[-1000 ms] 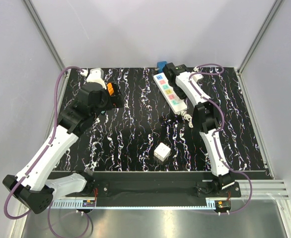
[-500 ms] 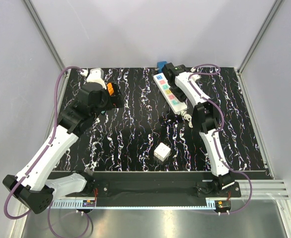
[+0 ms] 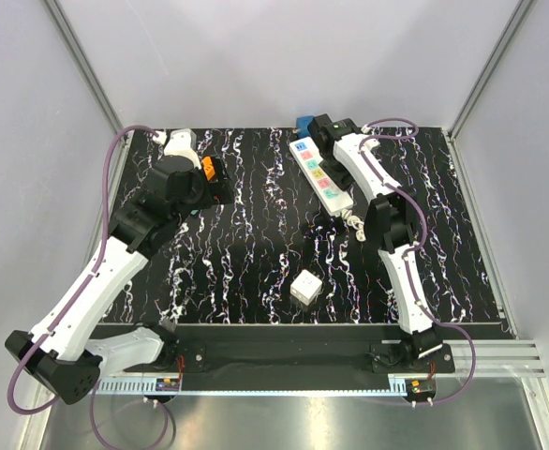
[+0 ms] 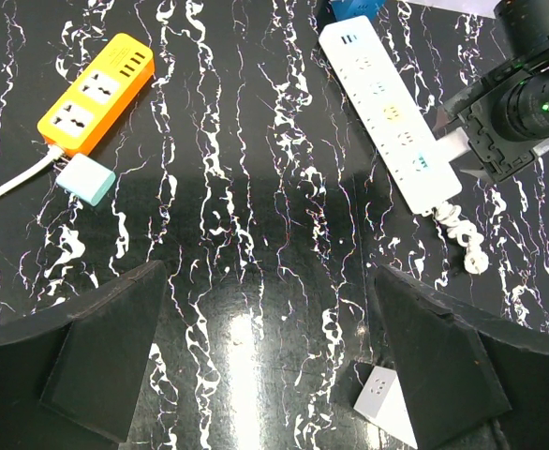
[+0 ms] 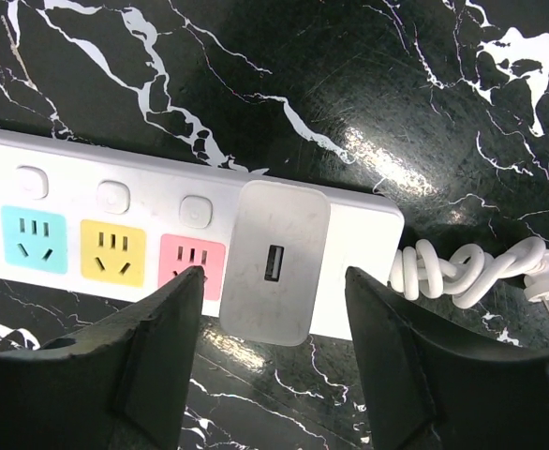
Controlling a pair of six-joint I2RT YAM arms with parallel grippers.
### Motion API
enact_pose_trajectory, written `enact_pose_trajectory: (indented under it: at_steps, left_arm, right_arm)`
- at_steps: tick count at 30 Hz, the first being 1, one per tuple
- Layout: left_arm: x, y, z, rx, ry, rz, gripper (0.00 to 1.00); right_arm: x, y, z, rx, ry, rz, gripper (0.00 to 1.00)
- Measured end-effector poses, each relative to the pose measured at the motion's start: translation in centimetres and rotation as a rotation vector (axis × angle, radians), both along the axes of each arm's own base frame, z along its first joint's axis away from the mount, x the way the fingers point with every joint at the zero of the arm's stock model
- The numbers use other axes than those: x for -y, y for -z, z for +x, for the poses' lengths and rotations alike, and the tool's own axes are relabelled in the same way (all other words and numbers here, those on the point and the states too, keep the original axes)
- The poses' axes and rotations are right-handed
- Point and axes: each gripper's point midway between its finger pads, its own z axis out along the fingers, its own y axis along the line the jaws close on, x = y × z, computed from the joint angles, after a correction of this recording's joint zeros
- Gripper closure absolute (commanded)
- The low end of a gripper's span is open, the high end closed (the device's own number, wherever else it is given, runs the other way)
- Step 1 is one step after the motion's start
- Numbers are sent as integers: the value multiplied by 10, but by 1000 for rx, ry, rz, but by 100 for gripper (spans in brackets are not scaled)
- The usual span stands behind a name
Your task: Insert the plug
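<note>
Left wrist: one orange strip [image 4: 96,92], one white strip [image 4: 389,120].

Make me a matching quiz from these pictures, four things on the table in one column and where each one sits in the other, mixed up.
1 orange power strip
2 white power strip
3 white cube
4 flat white charger

a on the white strip, inside the open right gripper
b far left part of the table
c alone near the front edge
d far side, middle

Pairs: 1b, 2d, 3c, 4a
</note>
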Motion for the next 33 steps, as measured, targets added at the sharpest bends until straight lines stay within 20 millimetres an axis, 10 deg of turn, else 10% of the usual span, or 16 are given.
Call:
enact_pose_trajectory:
  at_steps: [10, 14, 16, 33]
  left_arm:
    - [3, 3, 1, -10, 13, -1, 1]
    - [4, 4, 1, -15, 17, 0, 1]
    - [5, 4, 1, -16, 19, -1, 1]
    - [2, 4, 2, -14, 9, -3, 1]
  right_arm:
    - [2, -1, -3, -16, -13, 9, 53]
    - [0, 0, -3, -14, -13, 26, 71]
    - [0, 0, -5, -17, -13, 30, 100]
    - [-14, -3, -17, 11, -39, -58, 100]
